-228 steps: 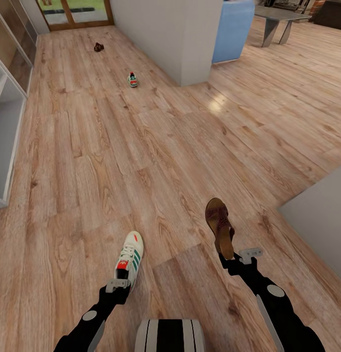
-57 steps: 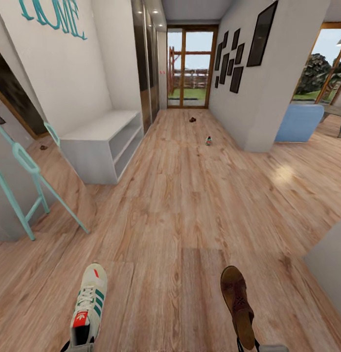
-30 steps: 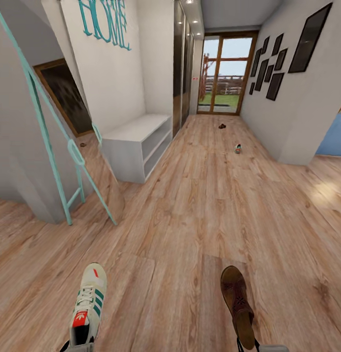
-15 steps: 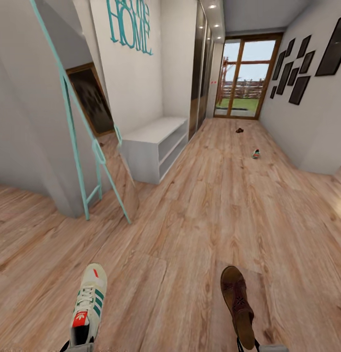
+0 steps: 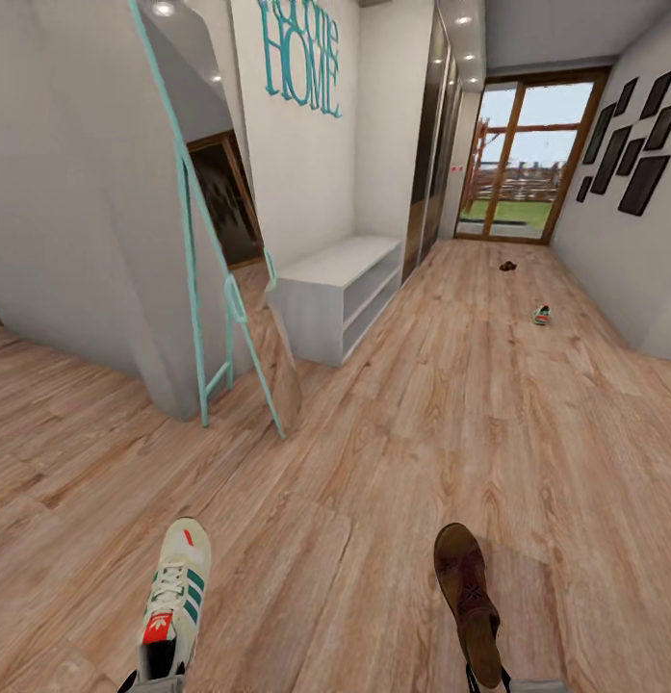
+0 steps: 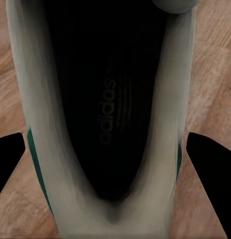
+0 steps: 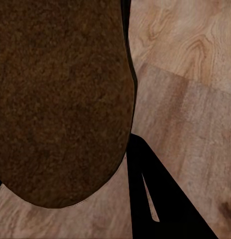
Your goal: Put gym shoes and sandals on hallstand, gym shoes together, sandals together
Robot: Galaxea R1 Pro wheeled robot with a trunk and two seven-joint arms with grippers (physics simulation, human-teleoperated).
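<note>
Left gripper (image 6: pixel 110 149) grips a cream-white gym shoe (image 5: pixel 174 602) by its heel, its dark fingers (image 6: pixel 210 172) on either side of the shoe, toe pointing forward above the corridor floor (image 5: pixel 402 433); right gripper (image 5: pixel 489 681) carries a brown sandal (image 5: pixel 467 602) by its heel the same way; far down the corridor the second gym shoe (image 5: pixel 541 315) and second sandal (image 5: pixel 507 266) lie on the planks, well apart; a low white open bench (image 5: pixel 340 294) stands along the left wall beneath teal "HOME" lettering (image 5: pixel 298 53); nearer, a mint-framed leaning mirror (image 5: pixel 229 289).
</note>
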